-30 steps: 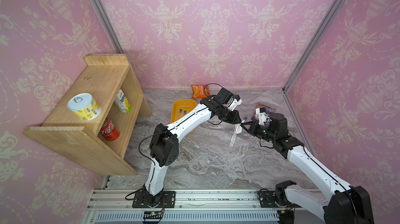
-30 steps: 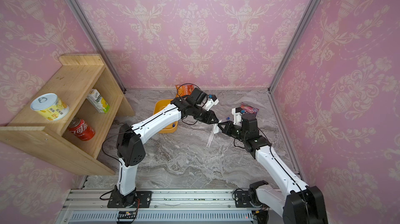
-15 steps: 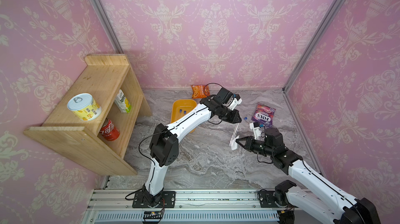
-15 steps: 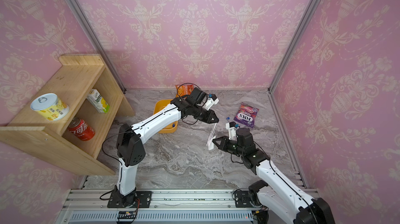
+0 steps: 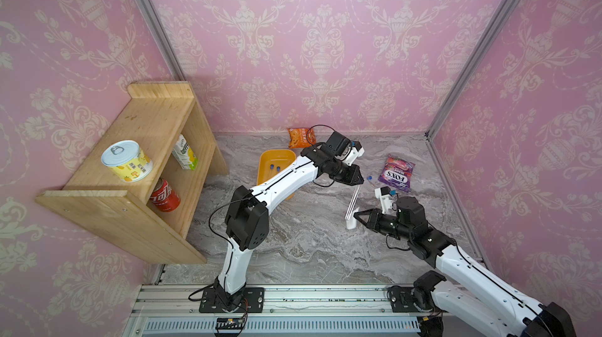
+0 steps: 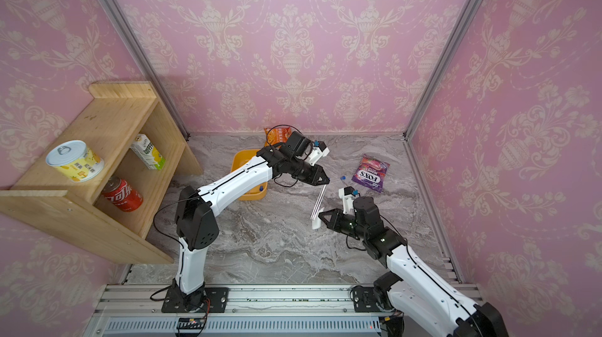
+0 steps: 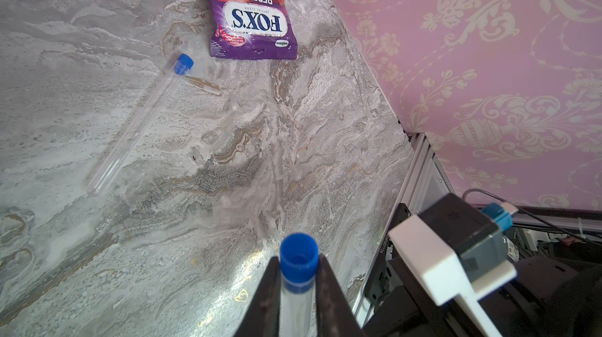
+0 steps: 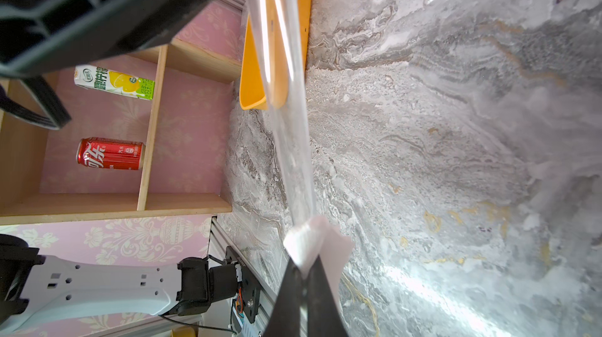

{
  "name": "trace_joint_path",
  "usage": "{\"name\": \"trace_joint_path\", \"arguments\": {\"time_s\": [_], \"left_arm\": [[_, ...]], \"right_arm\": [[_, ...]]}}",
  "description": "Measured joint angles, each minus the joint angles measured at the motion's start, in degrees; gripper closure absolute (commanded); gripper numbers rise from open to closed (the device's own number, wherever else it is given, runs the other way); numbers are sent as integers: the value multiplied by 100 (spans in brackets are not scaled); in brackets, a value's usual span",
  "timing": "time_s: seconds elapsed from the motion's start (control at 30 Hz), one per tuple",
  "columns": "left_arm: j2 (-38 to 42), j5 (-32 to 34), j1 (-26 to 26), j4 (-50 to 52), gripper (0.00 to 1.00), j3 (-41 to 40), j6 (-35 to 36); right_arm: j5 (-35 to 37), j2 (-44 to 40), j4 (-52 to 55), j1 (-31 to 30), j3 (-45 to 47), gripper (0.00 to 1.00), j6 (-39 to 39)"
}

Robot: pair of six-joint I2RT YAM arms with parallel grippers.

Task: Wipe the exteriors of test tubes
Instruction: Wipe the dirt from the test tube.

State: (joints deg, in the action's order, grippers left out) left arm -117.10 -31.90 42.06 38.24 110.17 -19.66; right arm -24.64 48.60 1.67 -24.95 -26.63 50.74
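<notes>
A clear test tube [image 5: 353,200] [image 6: 318,201] hangs slanted above the table, my left gripper [image 5: 360,183] [image 6: 326,183] shut on it just below its blue cap [image 7: 299,255]. My right gripper [image 5: 357,216] [image 6: 321,216] is shut on a folded white wipe [image 8: 312,241] [image 5: 351,223]. The wipe wraps the rounded lower tip of that tube [image 8: 286,107]. A second test tube [image 7: 140,123] lies on the marble, its blue cap [image 5: 369,177] near the candy bag. Two more blue-capped tubes [image 5: 274,167] lie in the orange tray [image 5: 277,156].
A purple Fox's candy bag [image 5: 395,172] lies at the right, an orange snack bag [image 5: 301,136] by the back wall. A wooden shelf [image 5: 146,162] with a tin, a carton and a cola can stands at the left. The arms' metal rail [image 5: 293,299] runs along the front.
My right gripper has slid the wipe down the held tube, from near the left gripper to the tube's lower tip, toward the front. The left arm has stayed still.
</notes>
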Motion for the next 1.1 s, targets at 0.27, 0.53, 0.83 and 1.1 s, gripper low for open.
{"name": "trace_joint_path", "arguments": {"time_s": [0.27,0.53,0.83,1.1], "left_arm": [[0,-9,0,-17,80,0,-4],[0,-46,0,-92,80,0,-68],[0,-63,0,-92,80,0,-70],[0,-68,0,-90,80,0,-70]], "right_arm": [[-315,378,81,798,-750,100,-337],[-673,791,-52,1394,-986,100,-463],[-822,859,-177,1401,-986,100,-457],[-855,859,-317,1353,-896,100,-422]]}}
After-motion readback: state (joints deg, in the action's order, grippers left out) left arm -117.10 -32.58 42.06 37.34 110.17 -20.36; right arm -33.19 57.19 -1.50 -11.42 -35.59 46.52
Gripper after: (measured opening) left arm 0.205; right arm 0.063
